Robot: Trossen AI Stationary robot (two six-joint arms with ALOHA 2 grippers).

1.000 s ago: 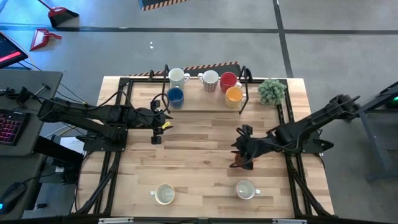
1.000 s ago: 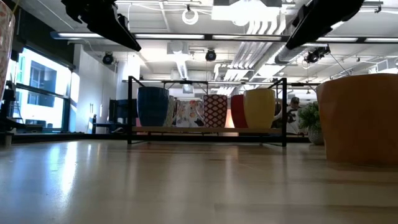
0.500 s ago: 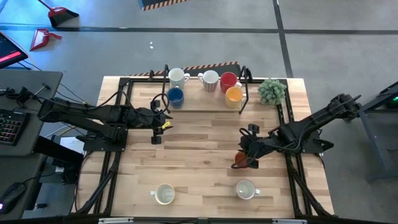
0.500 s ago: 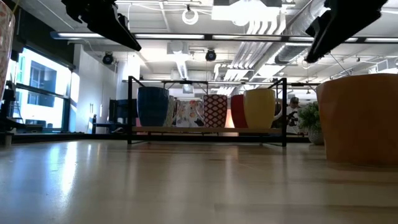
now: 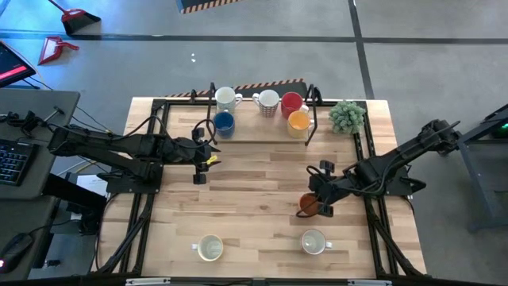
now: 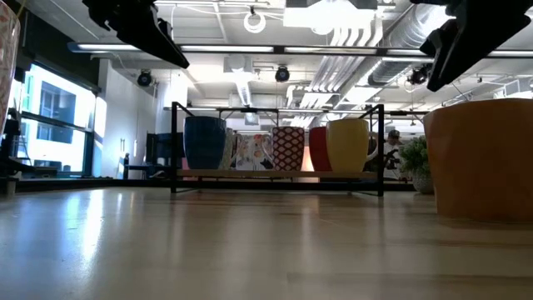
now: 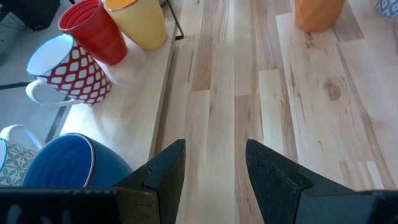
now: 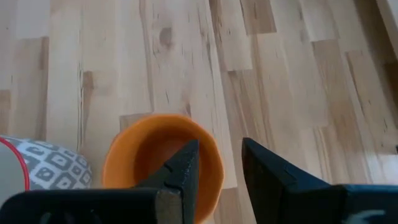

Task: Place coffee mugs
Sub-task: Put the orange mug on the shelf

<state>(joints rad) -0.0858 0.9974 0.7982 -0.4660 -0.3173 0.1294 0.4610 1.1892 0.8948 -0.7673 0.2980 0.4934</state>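
hovering just above the dark orange mug, the right claw has its fingers apart and empty, one finger over the rim and the other outside the wall, as the right wrist view shows. the mug stands upright on the bench, at about four o'clock from the bench's middle. to do this step well, i judge the claw should drop straight down so one finger goes inside the cup and one outside, close on the wall away from the handle, then lift level before carrying it toward the rack at twelve o'clock. five mugs already sit there: a blue mug, a yellow mug, a red mug and two pale ones, so there is little spare room. two more white mugs wait at six o'clock, one left and one right. the left claw waits at nine o'clock, fingers apart, holding nothing. a small plant stands at one o'clock. no brand, label or writing can be read anywhere.
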